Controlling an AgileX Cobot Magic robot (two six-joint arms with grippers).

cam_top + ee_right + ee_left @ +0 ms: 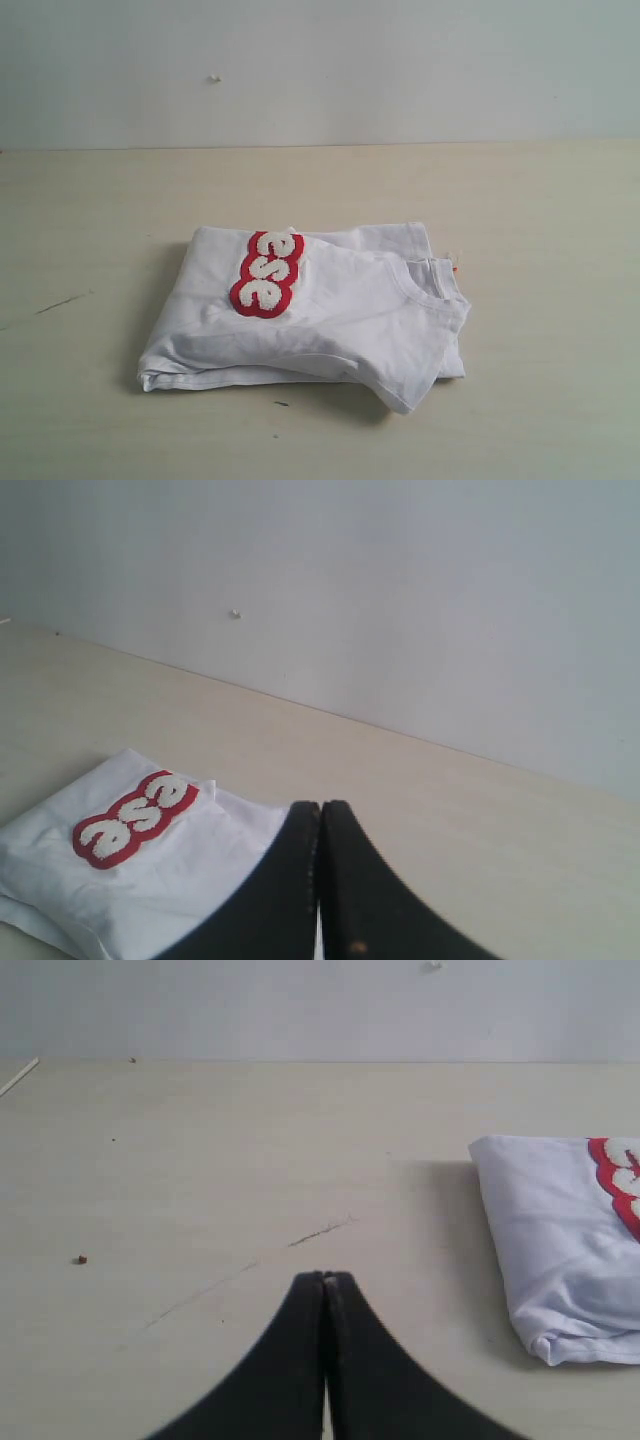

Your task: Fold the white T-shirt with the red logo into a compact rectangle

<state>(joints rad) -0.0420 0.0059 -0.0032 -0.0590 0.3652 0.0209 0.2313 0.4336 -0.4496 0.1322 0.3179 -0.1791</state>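
- The left gripper (325,1278) and the right gripper (320,806) both have their jaws pressed together, holding nothing.
- The white T-shirt (330,310) lies folded on the table (540,200) ahead of both tips, nearer the right one, with the red logo (268,272) facing up.
- It looks nearly done to me; squaring the jutting collar-side corner would tidy the rectangle.
- Only the exterior view shows the collar (425,285), and it shows neither gripper.

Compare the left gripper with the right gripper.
The left gripper sits over bare table, the shirt apart to one side; the right gripper has fingers overlapping the shirt's edge in its view. The left gripper points toward a scratch on the table; the right gripper toward the wall. Both are shut and hold nothing.
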